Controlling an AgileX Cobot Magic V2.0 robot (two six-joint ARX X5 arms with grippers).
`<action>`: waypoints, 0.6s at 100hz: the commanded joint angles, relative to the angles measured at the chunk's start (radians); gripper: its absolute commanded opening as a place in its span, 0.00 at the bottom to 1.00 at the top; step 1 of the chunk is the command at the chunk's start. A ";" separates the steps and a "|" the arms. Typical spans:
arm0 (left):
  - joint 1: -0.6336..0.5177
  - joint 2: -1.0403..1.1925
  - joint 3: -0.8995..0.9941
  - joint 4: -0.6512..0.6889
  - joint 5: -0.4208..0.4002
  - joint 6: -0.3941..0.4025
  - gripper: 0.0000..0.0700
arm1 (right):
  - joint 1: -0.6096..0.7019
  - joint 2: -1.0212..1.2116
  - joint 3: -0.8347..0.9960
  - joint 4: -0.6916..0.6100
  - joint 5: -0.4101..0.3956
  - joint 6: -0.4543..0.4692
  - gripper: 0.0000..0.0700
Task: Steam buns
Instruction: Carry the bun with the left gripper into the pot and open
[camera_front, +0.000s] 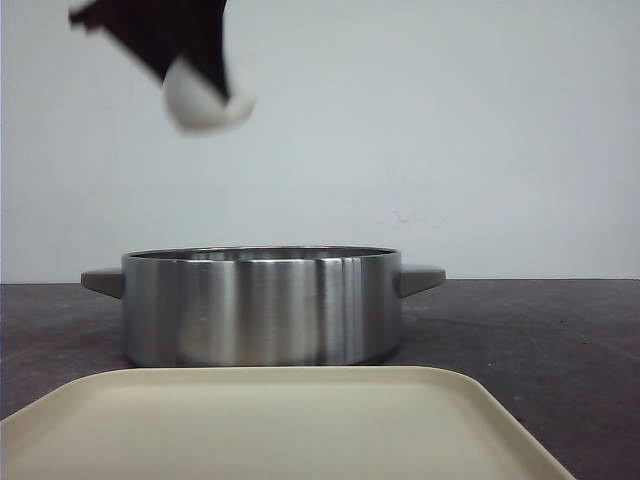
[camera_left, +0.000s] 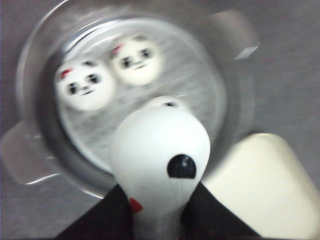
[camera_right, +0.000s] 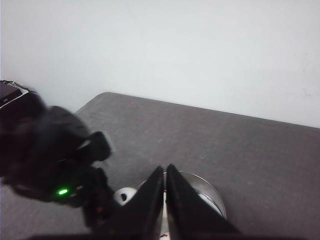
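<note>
Left wrist view: gripped bun (camera_left: 160, 150) face-up.

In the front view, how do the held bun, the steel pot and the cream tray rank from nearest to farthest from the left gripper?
1. The held bun, clamped in the left gripper, upper left.
2. The steel pot, below it, mid-table.
3. The cream tray, lowest, at the front edge.

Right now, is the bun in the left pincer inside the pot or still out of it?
Out: the bun hangs in the left pincer well above the pot.
</note>
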 joint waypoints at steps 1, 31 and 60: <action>0.013 0.057 0.018 0.003 0.002 0.058 0.00 | 0.011 0.006 0.016 0.009 0.005 -0.012 0.00; 0.050 0.287 0.018 0.056 -0.049 0.072 0.00 | 0.011 0.006 0.016 0.005 0.027 -0.012 0.00; 0.050 0.398 0.018 0.088 -0.060 0.061 0.10 | 0.011 0.006 0.016 -0.040 0.028 -0.011 0.00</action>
